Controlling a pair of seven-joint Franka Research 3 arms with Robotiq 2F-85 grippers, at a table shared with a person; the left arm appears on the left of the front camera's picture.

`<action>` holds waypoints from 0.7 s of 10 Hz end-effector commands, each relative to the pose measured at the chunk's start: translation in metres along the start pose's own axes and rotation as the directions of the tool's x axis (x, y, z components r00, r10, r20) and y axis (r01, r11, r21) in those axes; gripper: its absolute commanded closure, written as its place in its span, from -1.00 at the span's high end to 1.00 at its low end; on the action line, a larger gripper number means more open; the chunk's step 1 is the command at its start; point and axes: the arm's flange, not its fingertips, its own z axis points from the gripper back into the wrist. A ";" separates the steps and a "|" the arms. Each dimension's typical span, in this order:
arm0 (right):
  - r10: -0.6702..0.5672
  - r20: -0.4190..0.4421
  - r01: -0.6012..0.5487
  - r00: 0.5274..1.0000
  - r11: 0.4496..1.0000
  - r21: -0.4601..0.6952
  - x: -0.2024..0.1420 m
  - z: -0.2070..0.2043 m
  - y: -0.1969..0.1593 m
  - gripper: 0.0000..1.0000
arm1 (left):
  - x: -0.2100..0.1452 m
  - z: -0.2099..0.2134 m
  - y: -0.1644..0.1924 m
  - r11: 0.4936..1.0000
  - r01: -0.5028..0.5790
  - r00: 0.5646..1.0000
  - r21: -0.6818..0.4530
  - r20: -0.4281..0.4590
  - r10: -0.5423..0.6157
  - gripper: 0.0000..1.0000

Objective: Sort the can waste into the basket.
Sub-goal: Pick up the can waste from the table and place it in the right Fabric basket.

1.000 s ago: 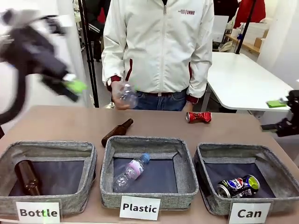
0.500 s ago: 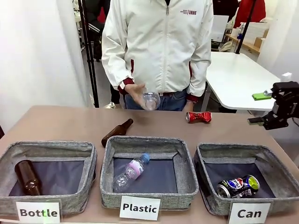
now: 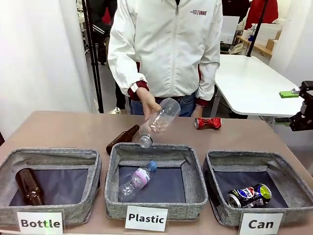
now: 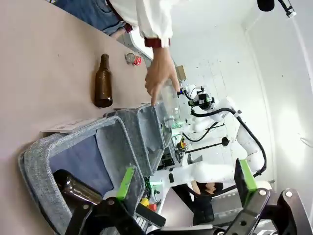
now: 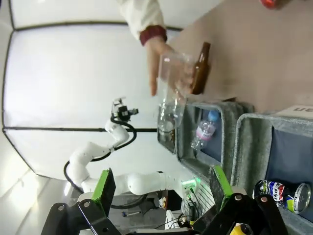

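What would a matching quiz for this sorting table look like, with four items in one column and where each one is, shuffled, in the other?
Things:
1. red can
2. dark blue can
3. clear empty bottle
4. pink-labelled bottle

Places:
A. lying inside the Plastic basket
B. held in the person's hand
C. lying on the bare table, on the person's side
D. lying inside the Can basket

Pairs: 1-C, 2-D, 3-B, 4-A
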 end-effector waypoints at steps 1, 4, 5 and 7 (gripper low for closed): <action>0.010 -0.031 -0.010 0.999 1.000 0.001 -0.003 -0.010 0.003 1.00 | -0.005 0.002 -0.021 1.000 0.008 1.000 0.006 0.006 -0.008 1.00; 0.010 -0.031 -0.010 0.999 1.000 0.001 -0.003 -0.010 0.003 1.00 | -0.005 0.002 -0.021 1.000 0.008 1.000 0.006 0.006 -0.008 1.00; 0.010 -0.031 -0.010 0.999 1.000 0.001 -0.003 -0.010 0.003 1.00 | -0.005 0.002 -0.021 1.000 0.008 1.000 0.006 0.006 -0.008 1.00; 0.010 -0.031 -0.010 0.999 1.000 0.001 -0.003 -0.010 0.003 1.00 | -0.005 0.002 -0.021 1.000 0.008 1.000 0.006 0.006 -0.008 1.00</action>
